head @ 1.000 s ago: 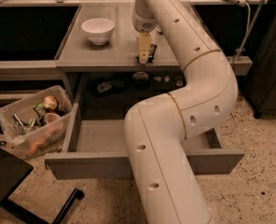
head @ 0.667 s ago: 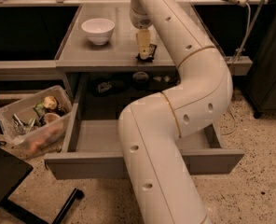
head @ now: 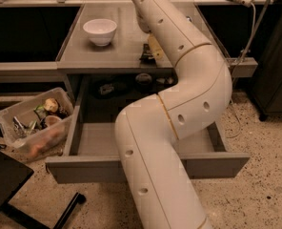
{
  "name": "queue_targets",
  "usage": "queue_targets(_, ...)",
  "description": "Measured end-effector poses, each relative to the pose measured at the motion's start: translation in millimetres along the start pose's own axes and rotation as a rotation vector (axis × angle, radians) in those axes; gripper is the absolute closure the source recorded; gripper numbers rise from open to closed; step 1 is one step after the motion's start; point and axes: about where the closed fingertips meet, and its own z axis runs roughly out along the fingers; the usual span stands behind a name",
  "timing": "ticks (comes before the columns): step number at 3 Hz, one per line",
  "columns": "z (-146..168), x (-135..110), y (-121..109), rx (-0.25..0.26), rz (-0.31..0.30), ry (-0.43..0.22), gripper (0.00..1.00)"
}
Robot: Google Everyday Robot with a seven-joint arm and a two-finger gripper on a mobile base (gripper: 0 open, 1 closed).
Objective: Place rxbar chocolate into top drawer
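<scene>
Step in hand: pick phase, I'd say. The rxbar chocolate (head: 147, 54) is on the worktop (head: 84, 51), upper centre of frame, near the front edge, not yet in the drawer. It's a dark flat pack, partly hidden by the arm.

Gripper (head: 154, 47) is down at the bar's right side, just under the arm's upper link. Only a pale yellowish finger shows beside the dark wrapper; the rest is masked by the arm. Cannot tell whether the jaws are spread, closed, or already on the bar. Contact can't be confirmed either way.

The top drawer (head: 84, 168) is pulled fully out, lower half of frame, front panel facing the camera. Its visible floor at centre left is bare grey; a few small dark items sit at the back under the worktop edge. The right part of its floor is blocked by the arm.

Arm pose: rises from bottom centre, bends hard at an elbow at centre right above the drawer, then the upper link runs diagonally up-left over the worktop to the top edge of frame, with the wrist folded down onto the bar.

Next move, as a judgement:
- close the jaws on the bar, then lift straight up off the worktop
- pull back toward the camera past the worktop's front edge
- lower into the open drawer, left of the arm's own lower link, and release

Risk: the bar is thin and flat, easy to slip or drag. White bowl (head: 100, 31) at upper left is well apart, no conflict. Clear bin of clutter (head: 34, 125) on the floor at left is out of the path.
</scene>
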Motion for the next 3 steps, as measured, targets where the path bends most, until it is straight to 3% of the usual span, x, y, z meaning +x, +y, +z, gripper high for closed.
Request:
queue_targets(2, 4.7, -3.6, 3.9, -0.015, -0.007, -0.019, 0.0)
queue_targets(3, 5.0, -9.0, 11.2, -0.036, -0.008, -0.068, 0.0)
